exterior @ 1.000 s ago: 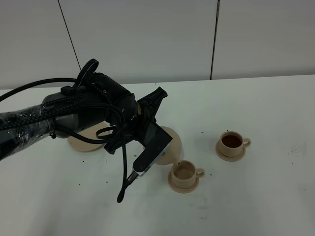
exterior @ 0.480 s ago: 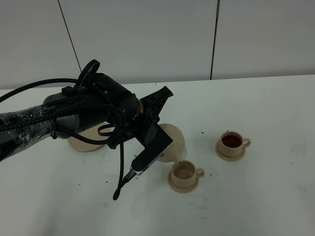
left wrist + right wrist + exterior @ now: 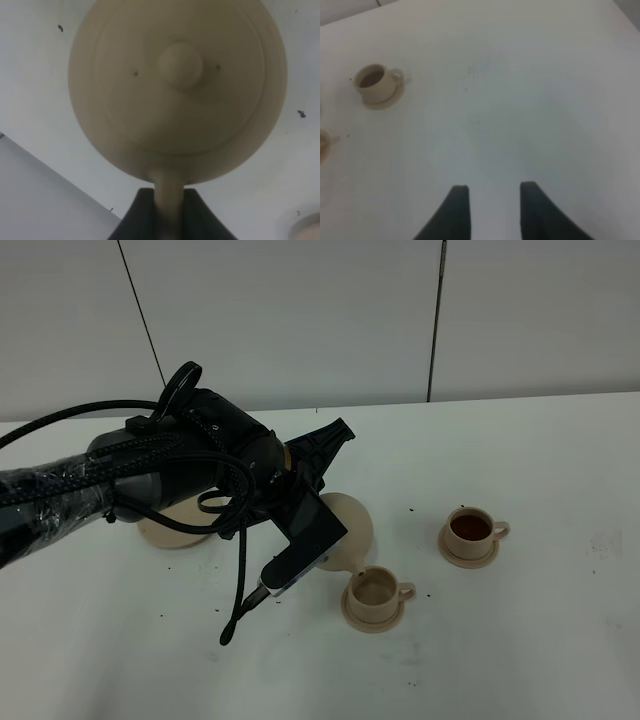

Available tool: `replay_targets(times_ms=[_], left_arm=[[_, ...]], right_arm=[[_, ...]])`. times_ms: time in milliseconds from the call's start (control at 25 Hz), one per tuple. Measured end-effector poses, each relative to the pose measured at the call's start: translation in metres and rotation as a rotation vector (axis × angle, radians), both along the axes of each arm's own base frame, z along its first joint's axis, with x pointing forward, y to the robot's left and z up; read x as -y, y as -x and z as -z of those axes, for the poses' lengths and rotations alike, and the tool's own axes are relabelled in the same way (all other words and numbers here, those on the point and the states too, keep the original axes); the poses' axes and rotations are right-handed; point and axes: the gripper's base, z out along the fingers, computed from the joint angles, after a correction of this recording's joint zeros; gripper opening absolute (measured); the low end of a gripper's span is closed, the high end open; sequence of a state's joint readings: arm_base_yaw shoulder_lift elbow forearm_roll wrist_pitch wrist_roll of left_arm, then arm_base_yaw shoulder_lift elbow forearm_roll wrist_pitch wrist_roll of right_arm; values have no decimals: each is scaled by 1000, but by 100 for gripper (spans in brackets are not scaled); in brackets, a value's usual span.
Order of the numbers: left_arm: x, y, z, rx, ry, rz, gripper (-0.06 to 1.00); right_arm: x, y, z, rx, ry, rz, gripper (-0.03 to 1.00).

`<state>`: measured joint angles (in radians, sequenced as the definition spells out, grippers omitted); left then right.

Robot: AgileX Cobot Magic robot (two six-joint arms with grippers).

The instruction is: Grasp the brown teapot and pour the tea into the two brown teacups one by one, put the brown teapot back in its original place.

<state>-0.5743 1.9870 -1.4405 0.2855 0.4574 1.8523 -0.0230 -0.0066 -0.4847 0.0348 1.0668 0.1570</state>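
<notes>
Over the near small beige handled cup (image 3: 375, 590), the left gripper (image 3: 168, 200), clamped on the loop handle of the squat round beige matte teapot (image 3: 350, 525), holds it tipped spout-down, evidently to pour; the right gripper (image 3: 492, 192) idles, jaws apart.

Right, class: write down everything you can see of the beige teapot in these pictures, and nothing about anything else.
The teapot is round, squat and matte beige-tan, ceramic by its look. Its lid carries a round knob with two small dark specks beside it. The left gripper is shut on its thin loop handle. In the high view it hangs tilted above the table, off its wide saucer, low side just over the nearer cup; the arm hides much of it.
</notes>
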Motion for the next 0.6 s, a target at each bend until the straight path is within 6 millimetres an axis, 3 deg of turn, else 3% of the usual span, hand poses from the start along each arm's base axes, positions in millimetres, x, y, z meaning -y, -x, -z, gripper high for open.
replay_targets(times_ms=[320,600], left_arm=[[12,4,-2,42,10,54,17],[12,4,-2,37,-1,55,17]], right_arm=[[0,0,0,0,0,0,24],[0,0,0,0,0,0,24]])
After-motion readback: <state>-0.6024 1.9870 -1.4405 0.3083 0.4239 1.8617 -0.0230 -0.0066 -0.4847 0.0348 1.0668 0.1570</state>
